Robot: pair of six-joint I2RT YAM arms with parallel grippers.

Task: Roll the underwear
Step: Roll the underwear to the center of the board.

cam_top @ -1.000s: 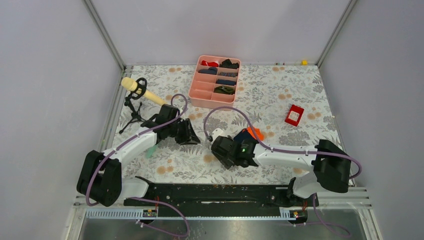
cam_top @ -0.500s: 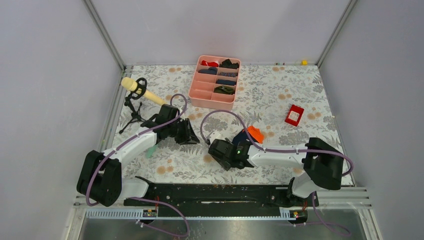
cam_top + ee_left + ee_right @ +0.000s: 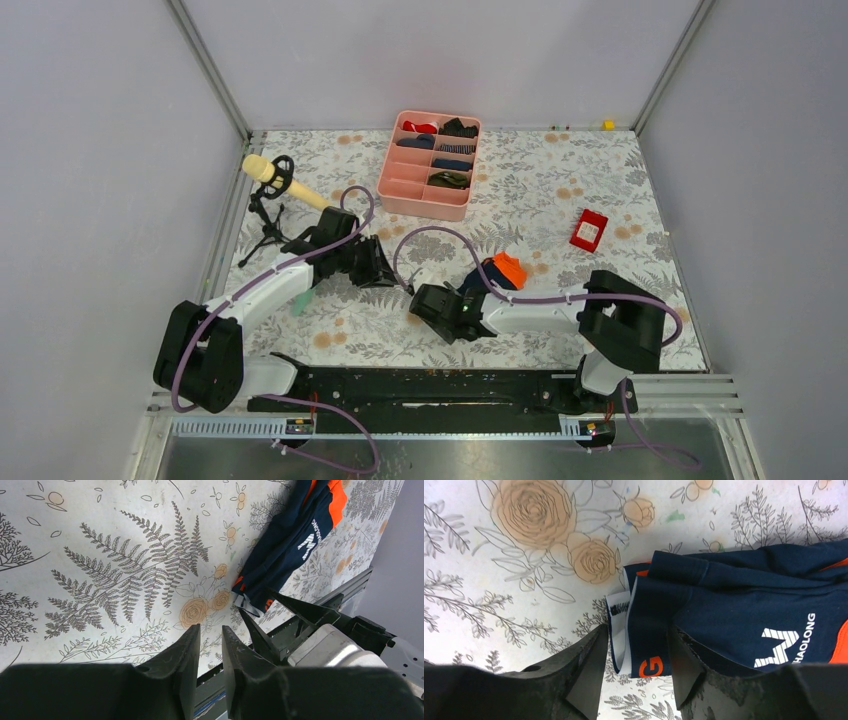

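The underwear (image 3: 492, 272) is dark navy cloth with an orange edge, lying stretched out on the floral table right of centre. In the right wrist view (image 3: 734, 605) its waistband end, with an orange G and a white label, sits between my fingers. My right gripper (image 3: 638, 630) is closing on that end, low at the table; from above it (image 3: 447, 298) sits at the cloth's left end. My left gripper (image 3: 210, 630) is empty with its jaws nearly together, hovering left (image 3: 385, 275) of the underwear (image 3: 290, 540).
A pink tray (image 3: 385, 190) with small rolled garments stands at the back centre. A yellow microphone on a black stand (image 3: 270, 178) is at the left. A red box (image 3: 588, 230) lies at the right. The black rail runs along the near edge.
My right gripper has come down to the table and is closing on the navy end of the underwear. The left arm has barely moved.
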